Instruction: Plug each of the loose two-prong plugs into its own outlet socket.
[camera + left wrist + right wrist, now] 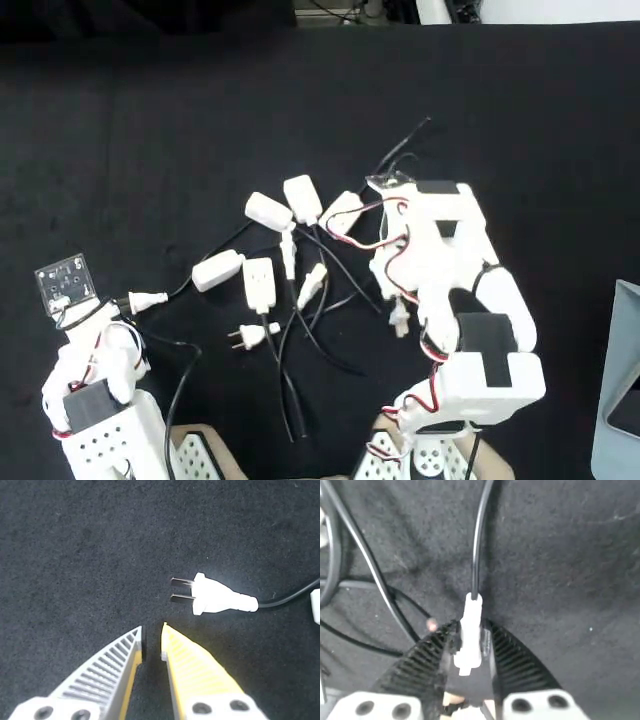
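Note:
A white two-prong plug (pixel 220 598) on a black cable lies flat on the black cloth just ahead of my left gripper (pixel 152 629), whose fingers are a narrow gap apart with nothing between them. In the high view this plug (pixel 148 298) lies at the left. My right gripper (pixel 470 627) is shut on another white plug (pixel 471 615), held above the cloth (pixel 398 318) right of the cable tangle. Several white outlet sockets (pixel 268 210) cluster at the table's middle. Further loose plugs (pixel 255 337) lie among them.
Black cables (pixel 300 350) cross and loop between the sockets and run toward the front edge. The right arm's white body (pixel 450 250) stands over the right side of the cluster. A grey bin (pixel 620 380) sits at the right edge.

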Controlling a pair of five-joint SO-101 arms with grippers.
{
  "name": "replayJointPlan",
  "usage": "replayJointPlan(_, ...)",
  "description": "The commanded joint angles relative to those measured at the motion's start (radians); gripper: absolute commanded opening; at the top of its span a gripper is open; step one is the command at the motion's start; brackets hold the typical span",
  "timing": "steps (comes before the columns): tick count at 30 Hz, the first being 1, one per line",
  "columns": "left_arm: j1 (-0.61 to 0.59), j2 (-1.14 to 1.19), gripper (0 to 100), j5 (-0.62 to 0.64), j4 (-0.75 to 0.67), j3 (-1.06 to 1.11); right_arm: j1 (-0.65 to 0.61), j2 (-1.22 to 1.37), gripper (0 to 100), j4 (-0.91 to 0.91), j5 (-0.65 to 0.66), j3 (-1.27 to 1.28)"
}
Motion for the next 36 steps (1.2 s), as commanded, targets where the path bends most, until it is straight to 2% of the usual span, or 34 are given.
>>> replayJointPlan(1,-0.008,-0.005,8,0.005,-0.021,-0.018,-0.011,0.01,5.4,0.048,-0.035,-0.047)
replayJointPlan(17,-0.008,-0.005,8,0.003,-0.021,-0.012,-0.012,0.116,5.4,0.055,-0.064,-0.05)
replayJointPlan(29,-0.008,-0.005,8,0.003,-0.021,-0.012,-0.012,0.114,1.1,0.18,-0.064,-0.128)
replayJointPlan(36,-0.008,-0.005,8,0.006,-0.043,-0.013,-0.012,-0.097,1.1,0.242,-0.064,-0.17)
